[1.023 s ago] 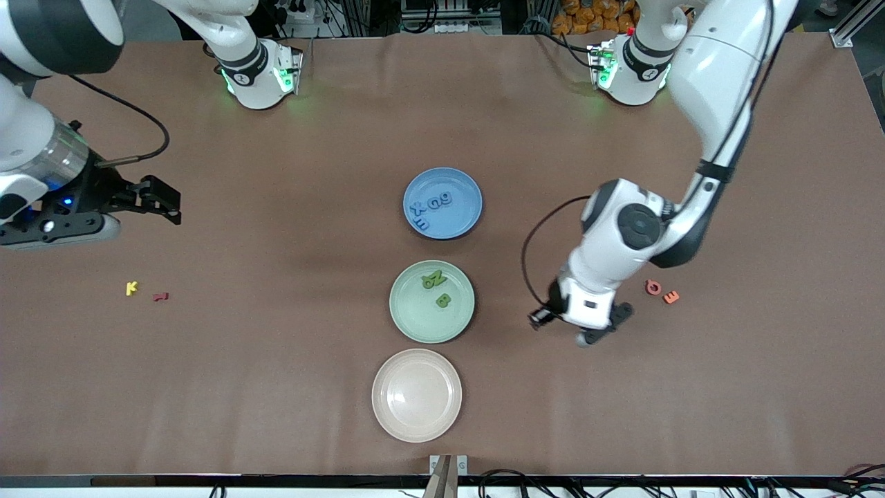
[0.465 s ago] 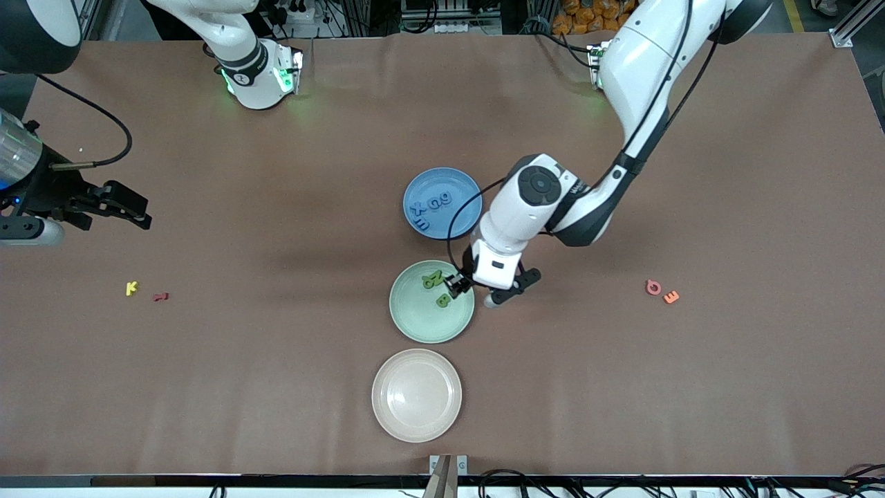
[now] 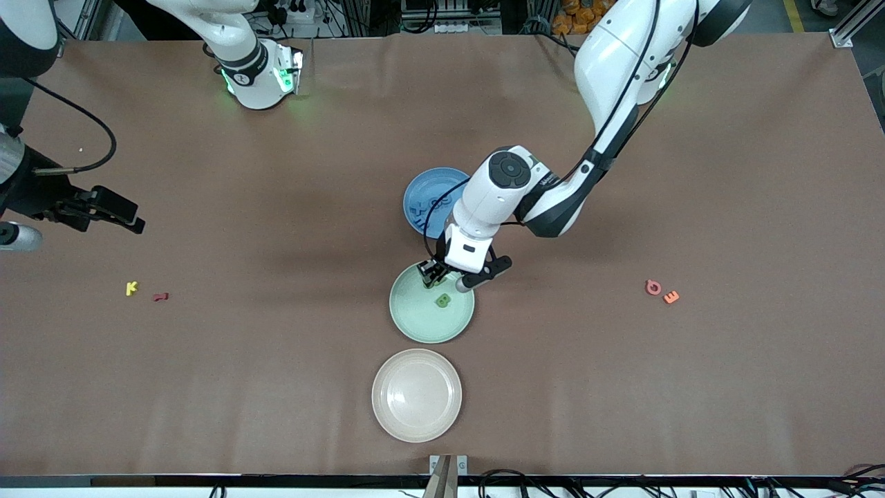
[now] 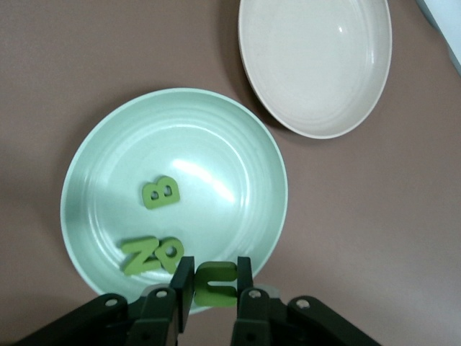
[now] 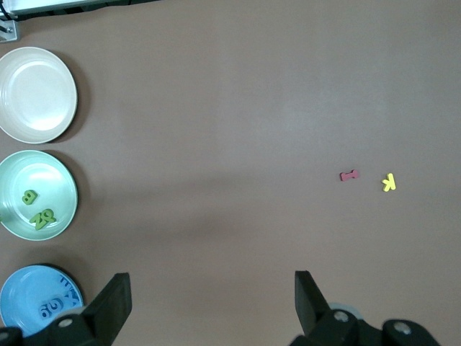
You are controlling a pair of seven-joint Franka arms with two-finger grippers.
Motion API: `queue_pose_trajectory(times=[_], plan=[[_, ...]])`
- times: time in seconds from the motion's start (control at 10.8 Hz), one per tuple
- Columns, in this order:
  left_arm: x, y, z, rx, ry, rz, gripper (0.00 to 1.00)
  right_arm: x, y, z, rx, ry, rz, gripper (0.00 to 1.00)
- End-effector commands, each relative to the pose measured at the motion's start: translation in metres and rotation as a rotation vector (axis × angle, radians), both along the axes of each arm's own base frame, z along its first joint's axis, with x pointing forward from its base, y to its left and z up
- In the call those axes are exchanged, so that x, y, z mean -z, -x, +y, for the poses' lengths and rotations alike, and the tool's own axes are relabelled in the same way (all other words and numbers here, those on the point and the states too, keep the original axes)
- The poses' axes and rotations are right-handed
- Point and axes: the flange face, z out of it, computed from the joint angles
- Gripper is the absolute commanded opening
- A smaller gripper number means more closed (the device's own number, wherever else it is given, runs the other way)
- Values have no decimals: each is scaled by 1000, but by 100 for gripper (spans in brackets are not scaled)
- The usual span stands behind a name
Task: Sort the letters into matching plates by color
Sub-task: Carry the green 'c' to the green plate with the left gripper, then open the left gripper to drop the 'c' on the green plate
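Note:
My left gripper [image 3: 433, 272] is shut on a green letter [image 4: 215, 282] and hangs over the rim of the mint green plate [image 3: 432, 324], on the side toward the blue plate [image 3: 417, 200]. In the green plate [image 4: 209, 158] lie a green B [image 4: 159, 192] and two more green letters [image 4: 148, 254]. The left arm hides part of the blue plate, whose blue letters [image 5: 50, 308] show in the right wrist view. My right gripper [image 3: 128, 214] is open and holds nothing over bare table at the right arm's end, its fingers [image 5: 115, 297] wide apart.
A cream plate [image 3: 417, 394] lies nearest the front camera, in line with the other two. A yellow letter [image 3: 131, 288] and a red letter [image 3: 160, 297] lie at the right arm's end. A pink letter [image 3: 653, 287] and an orange letter [image 3: 671, 297] lie at the left arm's end.
My left gripper has carried the green letter from the left arm's end of the table to over the green plate. My right gripper has drawn back toward its end of the table.

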Motion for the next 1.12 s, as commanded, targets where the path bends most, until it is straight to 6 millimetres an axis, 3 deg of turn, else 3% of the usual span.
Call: queue_pose_trajectory(times=[0.0, 0.19, 0.28, 0.46, 0.74, 1.02], plan=[[15, -13, 1, -31, 4, -41, 0, 11, -8, 1, 6, -14, -9, 100], [17, -19, 6, -16, -7, -55, 100, 8, -12, -3, 10, -10, -47, 100], [15, -21, 8, -10, -8, -61, 100, 14, -14, -5, 12, -11, -37, 100], [8, -33, 24, -12, -24, -84, 100, 5, -6, -8, 5, 40, -40, 100], [15, -57, 75, 137, -240, -61, 100, 5, -3, -7, -7, 77, -39, 100], [-4, -75, 129, 356, -406, 2, 100, 15, 7, -7, -24, 102, -54, 100]])
